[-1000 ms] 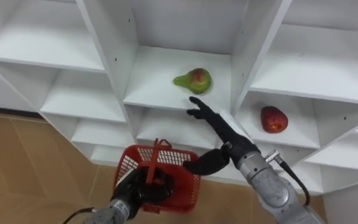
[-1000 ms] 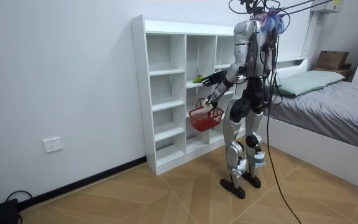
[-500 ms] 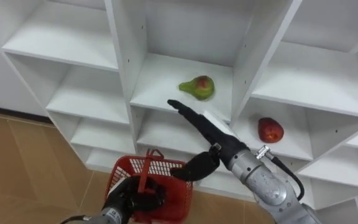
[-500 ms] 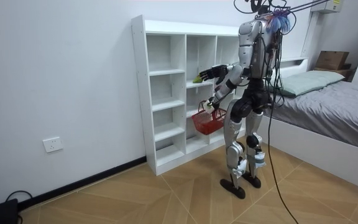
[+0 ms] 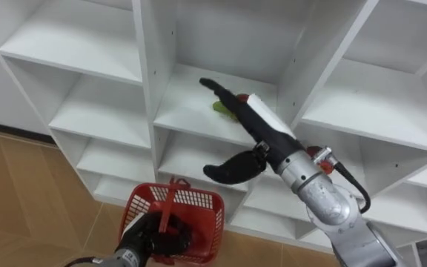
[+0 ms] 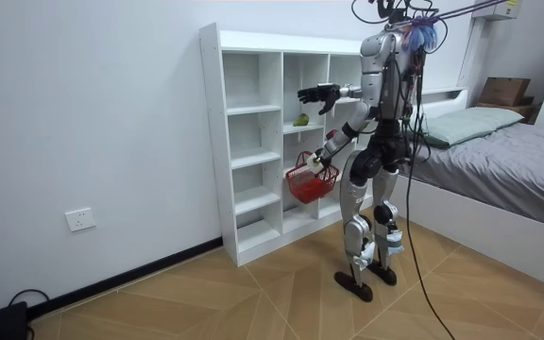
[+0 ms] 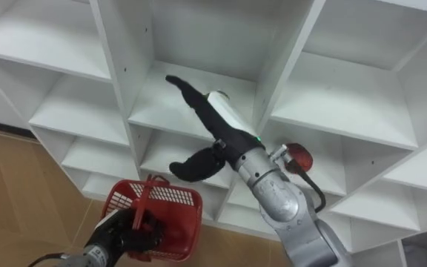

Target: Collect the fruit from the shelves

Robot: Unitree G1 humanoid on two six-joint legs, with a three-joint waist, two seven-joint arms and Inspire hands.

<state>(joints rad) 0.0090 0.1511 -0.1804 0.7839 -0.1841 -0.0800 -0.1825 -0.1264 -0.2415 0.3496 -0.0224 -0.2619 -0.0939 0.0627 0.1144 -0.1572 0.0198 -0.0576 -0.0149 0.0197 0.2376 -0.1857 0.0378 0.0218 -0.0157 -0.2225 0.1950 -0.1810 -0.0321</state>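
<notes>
Your right hand [image 5: 237, 104] open, fingers straight; pear [image 5: 219, 107] at 5 o'clock from fingertips [image 5: 206, 83]. Left hand [image 5: 148, 236] grips basket [image 5: 202, 213] handle.

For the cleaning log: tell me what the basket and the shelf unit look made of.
Basket: likely plastic, red; its walls are a moulded open grid. Shelf unit: probably laminated or painted board, smooth white; flat panels with small peg holes.

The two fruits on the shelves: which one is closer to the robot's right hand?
The green pear in the middle compartment: the open right hand is stretched out above it. The red apple lies one compartment to the right.
</notes>
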